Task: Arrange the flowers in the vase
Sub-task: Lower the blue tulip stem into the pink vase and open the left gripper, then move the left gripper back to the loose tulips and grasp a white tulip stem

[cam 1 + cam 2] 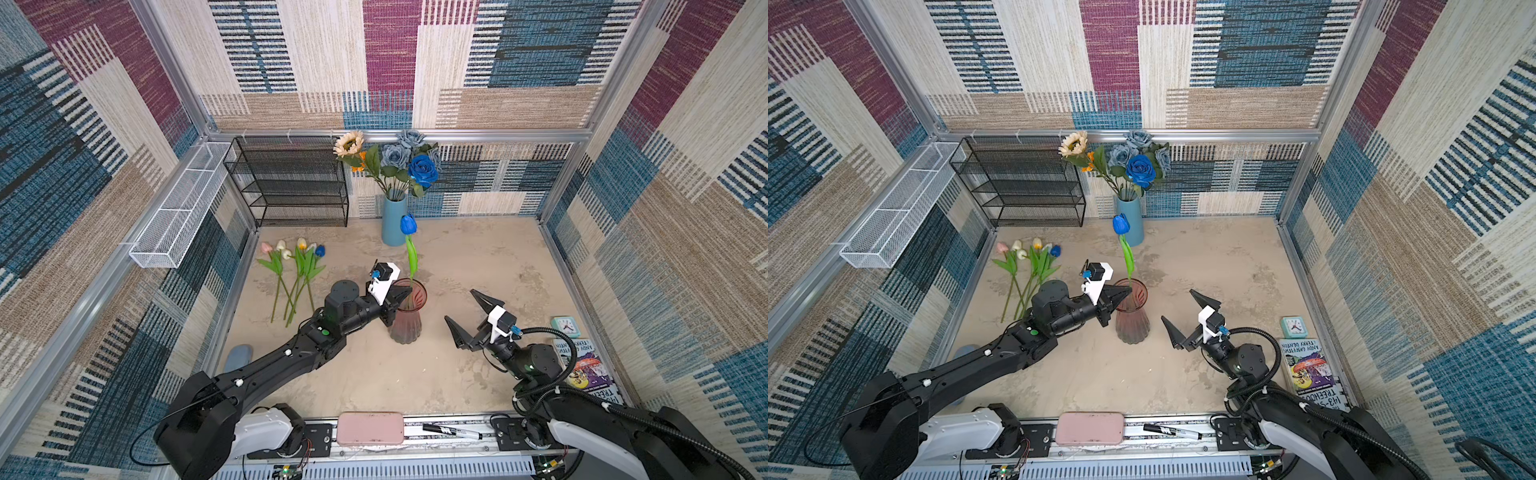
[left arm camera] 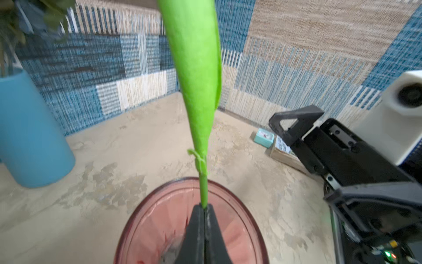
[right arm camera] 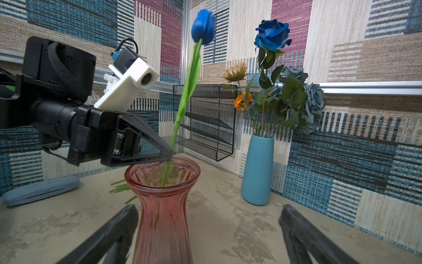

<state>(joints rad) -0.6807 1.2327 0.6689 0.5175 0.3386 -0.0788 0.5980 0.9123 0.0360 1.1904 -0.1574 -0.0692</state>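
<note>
— Blue tulip [image 1: 408, 224] first: where is it in the frame?
— Just above the middle in both top views, nearly upright, its head in front of the blue vase [image 1: 393, 226]. The stem runs down into the mouth of the pink glass vase [image 1: 405, 326], which stands at the centre of the table [image 1: 478, 257].
— Who has it?
— The left end effector [image 1: 409, 291]. Its jaws are pressed together on the stem right over the vase rim. The right wrist view shows this from the side [image 3: 170, 155]: the stem passes the rim and goes down inside the glass.
— And the other arm?
— The right end effector [image 1: 459, 304] sits right of centre, near the pink vase but apart from it, with its jaws spread wide and nothing between them.
— The rest of the flowers?
— A bunch of tulips [image 1: 291, 266], with pink, white, yellow and blue heads, lies flat on the table at the middle left. The blue vase at the upper centre holds a cream sunflower [image 1: 349, 143], dusty-blue roses [image 1: 392, 156] and one bright blue rose [image 1: 423, 168].
— Anything further out?
— A black mesh rack [image 1: 291, 183] stands at the back wall, upper left of centre. A small teal clock [image 1: 564, 326] and books [image 1: 586, 361] lie at the right edge.
</note>
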